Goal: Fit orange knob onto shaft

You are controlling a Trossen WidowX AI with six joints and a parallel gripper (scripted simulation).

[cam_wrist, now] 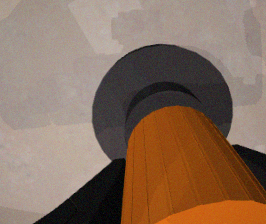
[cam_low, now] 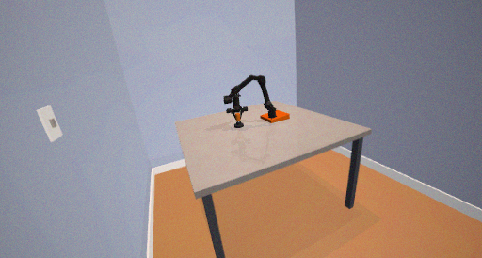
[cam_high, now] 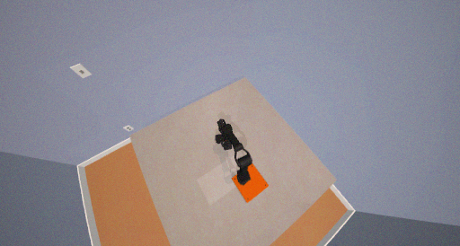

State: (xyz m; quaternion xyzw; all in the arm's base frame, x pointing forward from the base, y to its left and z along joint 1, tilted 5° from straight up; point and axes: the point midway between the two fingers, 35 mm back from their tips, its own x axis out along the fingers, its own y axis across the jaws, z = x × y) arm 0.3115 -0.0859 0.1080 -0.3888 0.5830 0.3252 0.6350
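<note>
The orange knob (cam_low: pixel 238 117) (cam_wrist: pixel 184 160) is upright between the fingers of my gripper (cam_low: pixel 238 116), which is shut on it. In the wrist view the dark fingers show at both sides of the knob. The dark round pedestal (cam_low: pixel 239 125) (cam_wrist: pixel 114 100) stands on the table directly under the knob. The knob's lower end overlaps the pedestal's raised middle in the wrist view. The silver shaft and the knob's hole are hidden, and I cannot tell whether a gap is left under the knob. In the top view the arm hides knob and pedestal.
The arm's base stands on an orange plate (cam_high: pixel 252 191) (cam_low: pixel 282 115) on the grey-beige table (cam_high: pixel 287 167) (cam_low: pixel 301 137). The arm arches from there over to the pedestal. Shadows and a paler patch lie on the table top.
</note>
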